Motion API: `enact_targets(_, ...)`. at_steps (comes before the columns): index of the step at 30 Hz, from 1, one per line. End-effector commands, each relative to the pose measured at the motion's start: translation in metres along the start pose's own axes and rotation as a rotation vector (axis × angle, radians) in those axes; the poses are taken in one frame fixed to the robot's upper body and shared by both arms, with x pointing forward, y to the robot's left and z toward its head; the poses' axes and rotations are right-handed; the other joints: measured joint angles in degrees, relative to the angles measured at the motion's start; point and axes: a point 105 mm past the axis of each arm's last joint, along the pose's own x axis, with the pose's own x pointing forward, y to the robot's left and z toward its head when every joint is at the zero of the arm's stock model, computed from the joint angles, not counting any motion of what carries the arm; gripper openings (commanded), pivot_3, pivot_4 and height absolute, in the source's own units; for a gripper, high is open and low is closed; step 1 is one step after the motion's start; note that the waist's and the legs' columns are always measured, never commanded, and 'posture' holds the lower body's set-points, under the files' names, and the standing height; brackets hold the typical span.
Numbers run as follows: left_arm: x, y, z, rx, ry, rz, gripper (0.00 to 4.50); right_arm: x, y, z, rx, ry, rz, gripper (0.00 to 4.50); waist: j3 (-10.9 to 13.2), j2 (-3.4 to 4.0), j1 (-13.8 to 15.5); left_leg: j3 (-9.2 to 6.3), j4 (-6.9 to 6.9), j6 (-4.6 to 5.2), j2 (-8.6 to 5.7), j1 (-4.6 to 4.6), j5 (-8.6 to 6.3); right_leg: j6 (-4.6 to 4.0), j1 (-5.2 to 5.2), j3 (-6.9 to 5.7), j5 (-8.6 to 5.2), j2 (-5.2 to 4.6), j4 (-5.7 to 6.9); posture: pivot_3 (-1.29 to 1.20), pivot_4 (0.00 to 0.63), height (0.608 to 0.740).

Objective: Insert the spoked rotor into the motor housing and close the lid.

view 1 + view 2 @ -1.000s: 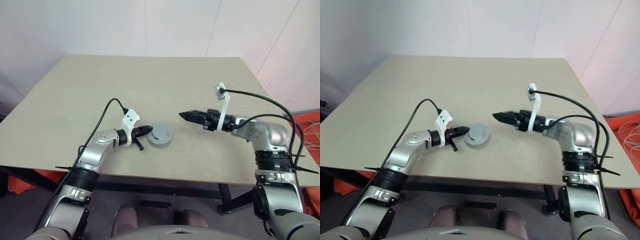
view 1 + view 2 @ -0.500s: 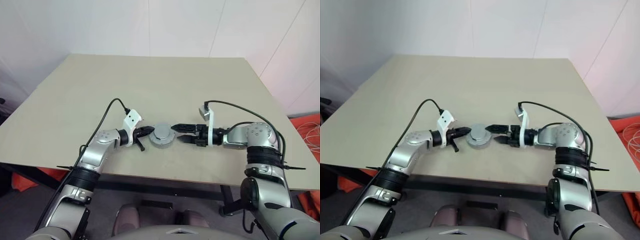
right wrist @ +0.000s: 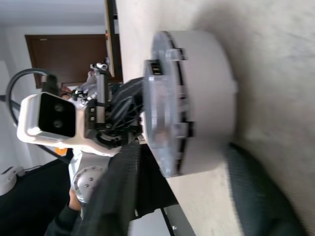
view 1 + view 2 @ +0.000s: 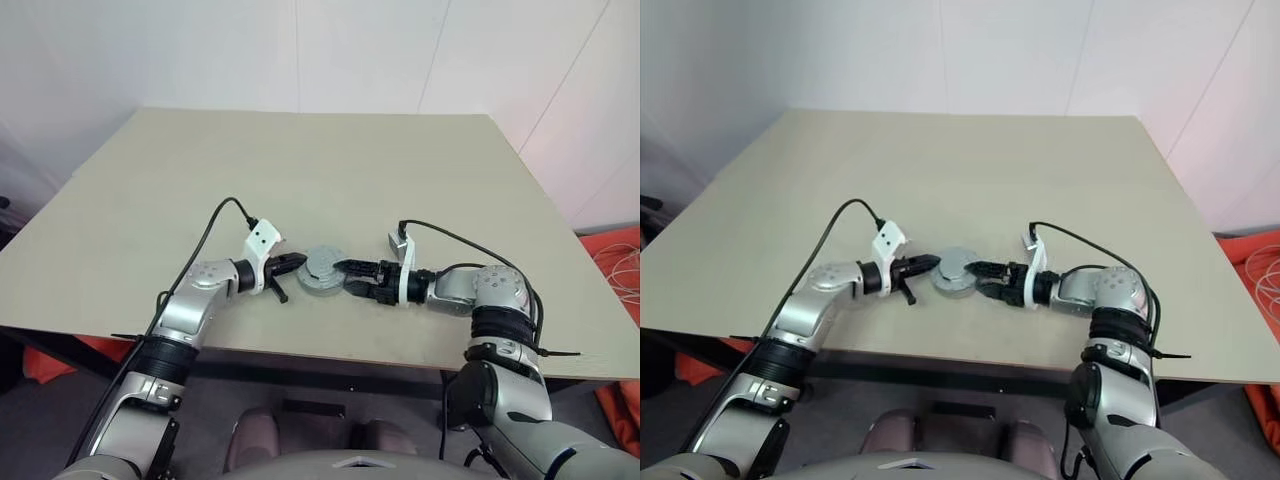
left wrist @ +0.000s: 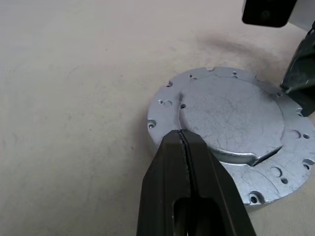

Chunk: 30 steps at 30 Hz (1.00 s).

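The motor housing (image 4: pixel 324 271) sits on the tabletop (image 4: pixel 300 170) near its front edge, the lid (image 5: pixel 231 118) lying plain face up on top; the left jaws (image 4: pixel 300 262), pressed fully together and empty, touch its rim at nine o'clock; the right jaws (image 4: pixel 349 277), parted, straddle its three o'clock side without clamping it.

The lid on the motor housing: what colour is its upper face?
Plain pale silvery grey, best seen in the left wrist view: the lid.
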Motion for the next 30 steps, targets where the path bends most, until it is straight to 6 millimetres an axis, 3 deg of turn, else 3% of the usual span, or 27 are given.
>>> enact_targets(1, 0.004, -0.01, -0.007, -0.009, 0.029, -0.039, 0.0, 0.002, 0.012, 0.002, -0.019, -0.009, 0.053, 1.79, 0.0, 0.0, 0.0, 0.0, -0.01, 0.0, 0.0, 0.0, 0.0, 0.0, -0.01, 0.0, 0.0, 0.0, 0.0, 0.0, 0.0, 0.74)
enact_targets(3, 0.004, -0.01, -0.007, -0.011, 0.029, -0.041, 0.0, 0.003, 0.011, 0.0, -0.014, -0.011, 0.054, 1.19, 0.0, 0.05, 0.0, 0.01, -0.03, 0.0, 0.0, 0.02, 0.0, 0.01, 0.01, 0.0, -0.01, 0.0, 0.0, 0.0, 0.0, 0.74)
enact_targets(10, 0.003, -0.008, -0.003, -0.049, 0.005, -0.028, 0.0, 0.004, 0.012, 0.0, -0.013, -0.03, 0.07, 1.16, 0.0, 0.07, 0.0, 0.01, -0.06, -0.06, 0.01, 0.1, 0.04, 0.03, 0.05, 0.0, -0.02, 0.0, 0.0, 0.0, 0.0, 0.74)
enact_targets(16, -0.007, 0.006, 0.016, -0.295, -0.105, 0.058, 0.0, 0.0, 0.017, 0.004, -0.029, -0.046, 0.089, 1.16, 0.0, 0.07, -0.1, 0.01, -0.06, -0.1, 0.01, 0.0, 0.06, 0.02, -0.06, 0.0, -0.01, 0.01, 0.02, 0.0, 0.0, 0.74)
enact_targets(24, -0.041, 0.038, 0.026, -0.694, -0.293, 0.148, 0.0, -0.004, 0.037, 0.013, -0.076, -0.065, 0.158, 1.16, 0.0, 0.08, -0.1, 0.01, -0.08, -0.1, 0.02, -0.3, 0.06, -0.21, -0.39, 0.0, 0.11, 0.06, 0.02, 0.0, 0.0, 0.74)
enact_targets(30, -0.052, 0.039, 0.027, -0.878, -0.377, 0.103, 0.0, -0.007, 0.054, 0.019, -0.119, -0.071, 0.201, 1.16, 0.0, 0.06, -0.1, 0.01, -0.08, -0.09, 0.0, -0.34, 0.06, -0.08, -0.41, 0.0, 0.04, 0.05, -0.01, 0.0, 0.0, 0.74)
